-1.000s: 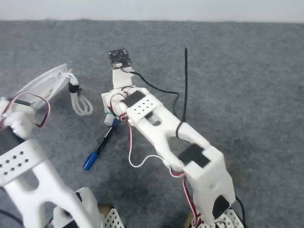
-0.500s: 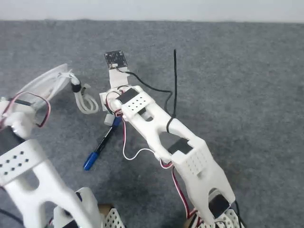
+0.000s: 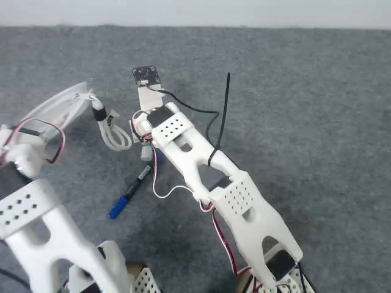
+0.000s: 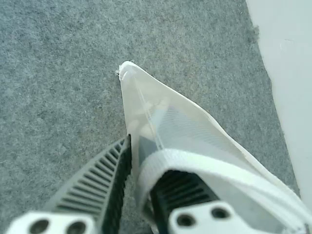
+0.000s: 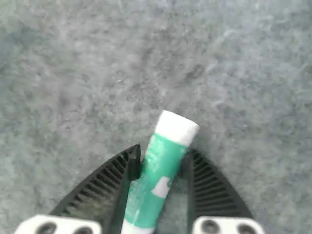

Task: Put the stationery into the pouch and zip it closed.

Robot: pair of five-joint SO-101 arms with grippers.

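The left gripper point(image 4: 139, 157) is pinching the rim of the white mesh pouch point(image 4: 185, 124), with one finger lying outside the fabric and the other tucked inside it. Held this way, the edge is apparently being raised above the grey carpet point(image 3: 305, 122), most likely to prop the mouth open so that things can be fed in.

The right gripper point(image 5: 162, 155) is clamping a green-and-white glue stick point(image 5: 163, 170) between its ribbed jaws, the white capped end pointing out ahead over the carpet. Gripping the barrel is leaving that end free to lead into an opening. Whether the tip is touching the carpet cannot be told.

In the high view this gripper is hanging near the middle of the carpet, apart from the pouch, which is sitting off to the side by the left arm. A white looped cord point(image 3: 115, 133) with a black piece on it is trailing from the pouch's mouth into the gap between them.

A blue-capped pen point(image 3: 129, 192) is lying loose on the carpet beside the right arm. By the look of it, the pen and the zipping are not yet done.
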